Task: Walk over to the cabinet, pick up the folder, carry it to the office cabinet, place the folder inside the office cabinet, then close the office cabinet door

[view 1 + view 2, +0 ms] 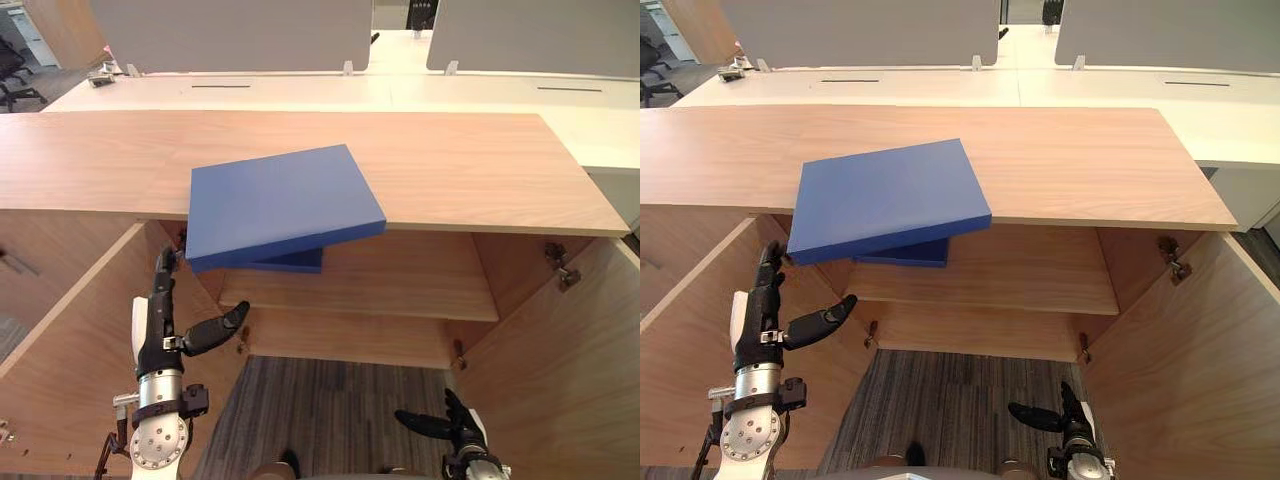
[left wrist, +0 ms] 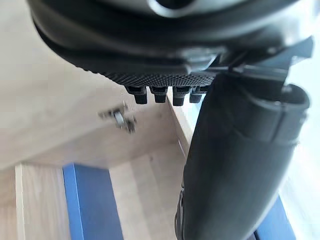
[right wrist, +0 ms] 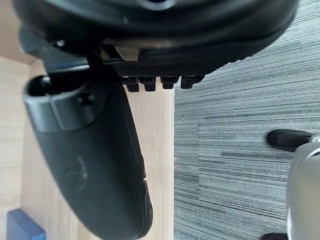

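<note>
Blue folder [image 1: 280, 205] is seen on the cabinet [image 1: 470, 170] from the head, carpet [image 3: 240, 150] from the right wrist; left hand [image 1: 158, 340] and right hand [image 1: 458, 428] are spread wide.

folder [image 1: 280, 205] blue | cabinet [image 1: 450, 165] light wood grain | floor [image 1: 330, 410] grey striped carpet

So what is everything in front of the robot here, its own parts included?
flat blue folder: one, blue, on the cabinet top, overhanging its front edge
second blue flat item: one, darker blue, on the inner shelf, mostly hidden under the folder
light wooden cabinet: one, tan
cabinet doors: two, tan, both swung open
white desks: white, behind the cabinet
grey partition screens: two, on the desks
grey striped carpet: below
black office chair: one, far left
left hand: dark, open, under the folder's near left corner
right hand: dark, open, low by the right door
</note>
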Motion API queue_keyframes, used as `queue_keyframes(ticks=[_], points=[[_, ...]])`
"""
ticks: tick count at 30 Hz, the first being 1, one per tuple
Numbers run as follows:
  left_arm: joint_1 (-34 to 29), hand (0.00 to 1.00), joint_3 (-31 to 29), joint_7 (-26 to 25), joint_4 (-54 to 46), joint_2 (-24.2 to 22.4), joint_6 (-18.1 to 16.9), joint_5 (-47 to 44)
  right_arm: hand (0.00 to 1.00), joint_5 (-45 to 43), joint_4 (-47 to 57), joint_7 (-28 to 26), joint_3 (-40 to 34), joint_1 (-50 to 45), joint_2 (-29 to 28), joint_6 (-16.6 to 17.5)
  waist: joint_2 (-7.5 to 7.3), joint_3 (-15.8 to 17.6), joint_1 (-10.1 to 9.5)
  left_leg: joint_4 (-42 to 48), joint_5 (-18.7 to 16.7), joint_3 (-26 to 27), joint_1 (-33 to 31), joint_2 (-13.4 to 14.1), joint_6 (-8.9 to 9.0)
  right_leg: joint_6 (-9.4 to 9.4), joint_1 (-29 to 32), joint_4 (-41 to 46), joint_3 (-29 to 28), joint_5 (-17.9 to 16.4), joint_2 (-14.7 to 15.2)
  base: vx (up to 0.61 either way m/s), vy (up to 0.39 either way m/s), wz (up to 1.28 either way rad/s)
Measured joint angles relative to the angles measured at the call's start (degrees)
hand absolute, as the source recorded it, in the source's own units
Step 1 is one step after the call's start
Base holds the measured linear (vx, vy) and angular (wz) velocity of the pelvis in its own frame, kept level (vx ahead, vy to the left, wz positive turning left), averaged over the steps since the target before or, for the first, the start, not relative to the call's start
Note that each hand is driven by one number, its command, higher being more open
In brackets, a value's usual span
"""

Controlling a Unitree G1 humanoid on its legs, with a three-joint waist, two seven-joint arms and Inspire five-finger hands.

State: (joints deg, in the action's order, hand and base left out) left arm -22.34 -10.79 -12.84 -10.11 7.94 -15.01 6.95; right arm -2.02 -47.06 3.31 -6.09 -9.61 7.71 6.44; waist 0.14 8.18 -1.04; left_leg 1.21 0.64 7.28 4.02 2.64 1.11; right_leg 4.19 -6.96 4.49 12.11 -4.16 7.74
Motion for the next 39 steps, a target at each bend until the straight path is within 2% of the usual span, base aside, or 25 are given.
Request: queue_keyframes(ticks=[8,13,16,17,18,24,28,32,36,39], points=[[-1.64,1.0,-3.58,-5.78,-6.36,-4.89,-0.31,-0.01,1.0,-0.03,-1.92,0.49,0.05,-0.06,-0.06,0.1,-0.6,-0.61,-0.98,1.26,-0.35,-1.24,-1.03,0.07,0.06,0.43,-0.93,-0.7,0.76,0.08,-0.29,0.01,-0.016,0.08],[-2.08,1.0,-4.47,-5.9,-14.32,-5.41,-0.39,0.01,1.0,-0.03,-1.9,0.74,0.16,0.23,-0.08,0.36,-0.63,-0.64,-0.97,1.72,-0.68,-1.84,-1.57,0.1,0.13,0.43,-1.12,-0.98,1.35,0.09,-0.34,0.0,-0.016,0.07],[-1.96,1.0,-4.03,-5.9,-18.03,-1.9,-2.15,2.34,1.0,-0.01,-1.9,0.87,0.74,0.18,-0.03,0.49,-0.55,-0.77,-0.86,2.19,-1.15,-1.78,-1.6,0.13,0.18,0.43,-1.33,-1.19,1.24,0.08,-0.37,0.0,0.0,0.0],[-1.75,1.0,-2.88,-5.75,-18.62,1.38,-2.9,4.7,1.0,0.0,-1.99,0.92,1.51,0.06,0.05,0.49,-0.46,-1.11,-0.69,2.12,-1.27,-1.74,-1.57,0.12,0.37,0.42,-1.33,-1.43,1.18,0.08,-0.39,0.0,0.0,0.0],[-1.57,1.0,-2.33,-5.63,-18.62,2.5,-3.02,5.85,1.0,0.01,-2.02,0.91,1.91,0.06,0.1,0.49,-0.41,-1.21,-0.6,2.08,-1.26,-1.72,-1.51,0.12,0.36,0.42,-1.33,-1.43,1.15,0.08,-0.4,-0.02,-0.013,-0.03],[0.22,1.0,6.93,-1.91,-18.03,11.2,-3.52,11.39,1.0,1.35,-2.41,0.79,3.18,0.08,0.25,0.64,-0.34,-1.6,0.57,1.25,-1.11,-0.27,-0.39,0.38,0.2,0.34,-1.39,-1.45,-0.31,0.14,-0.62,0.0,-0.013,-0.12],[2.31,1.0,14.56,2.37,-17.92,14.71,-3.63,14.51,1.0,1.7,-3.32,0.49,4.38,0.12,1.05,0.63,-0.25,-1.69,0.86,0.19,-1.1,1.03,0.56,0.35,0.2,0.33,-1.22,-1.46,-1.62,0.14,-0.57,0.0,0.002,-0.17],[4.15,1.0,17.88,5.17,-15.61,17.53,-4.11,19.14,1.0,1.7,-3.32,0.23,4.45,0.27,1.05,0.63,-0.09,-1.83,2.04,-0.99,-1.03,2.32,1.64,0.35,0.21,0.33,-1.02,-1.52,-2.83,0.14,-0.63,0.02,0.004,-0.17],[6.81,1.0,18.73,5.55,-13.37,18.99,-4.02,24.62,1.0,1.69,-3.32,0.17,4.71,0.15,1.14,0.62,-0.14,-2.0,2.15,-1.88,-1.03,3.62,2.57,0.33,0.21,0.32,-0.9,-1.54,-4.16,0.15,-0.67,0.02,0.006,-0.18],[8.0,1.0,19.04,3.49,-12.16,20.0,-3.3,32.0,1.0,1.69,-3.32,-0.03,5.74,0.09,1.1,0.63,-0.21,-2.57,2.19,-2.54,-1.03,4.07,3.0,0.24,0.21,0.32,-0.77,-1.56,-4.83,0.15,-0.66,0.02,0.005,-0.07]])
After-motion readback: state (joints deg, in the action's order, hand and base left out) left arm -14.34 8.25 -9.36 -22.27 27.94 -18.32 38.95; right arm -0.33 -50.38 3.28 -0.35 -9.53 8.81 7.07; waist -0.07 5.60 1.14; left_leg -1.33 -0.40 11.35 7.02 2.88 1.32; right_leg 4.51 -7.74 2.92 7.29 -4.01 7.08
